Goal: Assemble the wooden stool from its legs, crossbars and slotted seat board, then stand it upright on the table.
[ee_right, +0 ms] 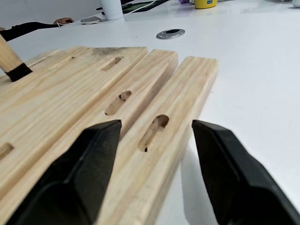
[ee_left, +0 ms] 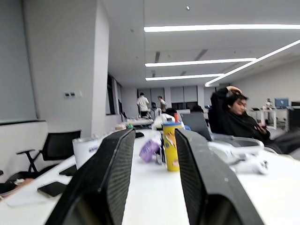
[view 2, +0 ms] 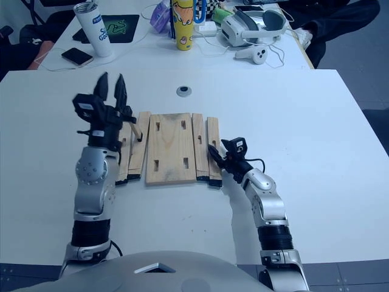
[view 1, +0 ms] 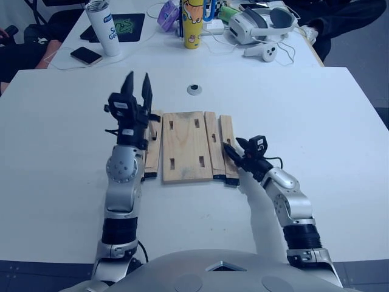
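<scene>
On the white desk [view 1: 316, 121], the slotted seat board [view 1: 184, 146] lies flat in the middle, with four slots showing in its face. Two slotted legs [view 1: 213, 143] lie side by side against its right edge, running lengthwise like the board. More narrow wooden pieces [view 1: 154, 152] lie against its left edge, partly hidden by the left arm. A thin wooden rod [ee_right: 8, 56] with a dark end is tilted over those left-hand pieces.

The left gripper [view 1: 137, 82] is held up above the same pieces. Its fingers point away from the robot and are spread apart with nothing between them. The right gripper [ee_right: 157, 129] sits low at the middle of the outermost leg [ee_right: 178, 108], its two fingers parted to either side of it. I cannot tell whether they touch the wood.

A round grommet [view 1: 194, 90] is set in the desk just behind the board. On the second desk [view 1: 152, 52] behind stand a white tumbler [view 1: 102, 27] and a yellow can [view 1: 192, 24], with a phone [view 1: 86, 55] and a headset [view 1: 264, 24] lying near them.
</scene>
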`<state>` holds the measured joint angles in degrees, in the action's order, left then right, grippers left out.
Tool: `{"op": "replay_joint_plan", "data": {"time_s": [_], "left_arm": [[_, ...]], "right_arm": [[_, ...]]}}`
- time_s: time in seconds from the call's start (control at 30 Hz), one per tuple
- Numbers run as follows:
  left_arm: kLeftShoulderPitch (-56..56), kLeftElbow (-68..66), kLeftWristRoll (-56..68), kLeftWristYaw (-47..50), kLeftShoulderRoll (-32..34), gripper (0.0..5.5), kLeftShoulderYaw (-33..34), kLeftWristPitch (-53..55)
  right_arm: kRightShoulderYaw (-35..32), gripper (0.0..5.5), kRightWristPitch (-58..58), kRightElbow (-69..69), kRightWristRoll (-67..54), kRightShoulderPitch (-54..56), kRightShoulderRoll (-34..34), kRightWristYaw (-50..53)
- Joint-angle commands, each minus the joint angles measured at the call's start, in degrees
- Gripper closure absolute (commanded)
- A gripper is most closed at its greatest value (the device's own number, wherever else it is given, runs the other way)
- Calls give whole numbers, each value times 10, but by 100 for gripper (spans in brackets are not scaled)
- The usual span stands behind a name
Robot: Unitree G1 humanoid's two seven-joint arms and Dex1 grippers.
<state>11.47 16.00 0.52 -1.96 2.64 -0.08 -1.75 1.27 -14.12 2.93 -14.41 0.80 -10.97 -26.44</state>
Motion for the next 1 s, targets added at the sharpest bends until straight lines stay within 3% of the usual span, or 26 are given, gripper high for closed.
{"op": "replay_joint_plan", "data": {"time_s": [0.03,0.2,0.37,0.53,0.9,1.0], "left_arm": [[124,-88,61,-15,-12,418,26,26],[198,-178,82,-20,11,486,57,51],[203,-131,64,-10,29,548,66,43],[204,-73,74,-8,22,548,56,76],[216,-92,90,-11,24,548,63,107],[187,-153,91,-15,19,548,56,156]], "right_arm": [[4,270,9,16,9,11,9,10],[7,270,15,30,13,28,16,13],[6,270,19,35,13,33,19,17],[2,270,23,34,13,27,22,22],[-28,270,82,3,-22,26,37,12],[-30,270,89,5,-24,29,37,12]]}}
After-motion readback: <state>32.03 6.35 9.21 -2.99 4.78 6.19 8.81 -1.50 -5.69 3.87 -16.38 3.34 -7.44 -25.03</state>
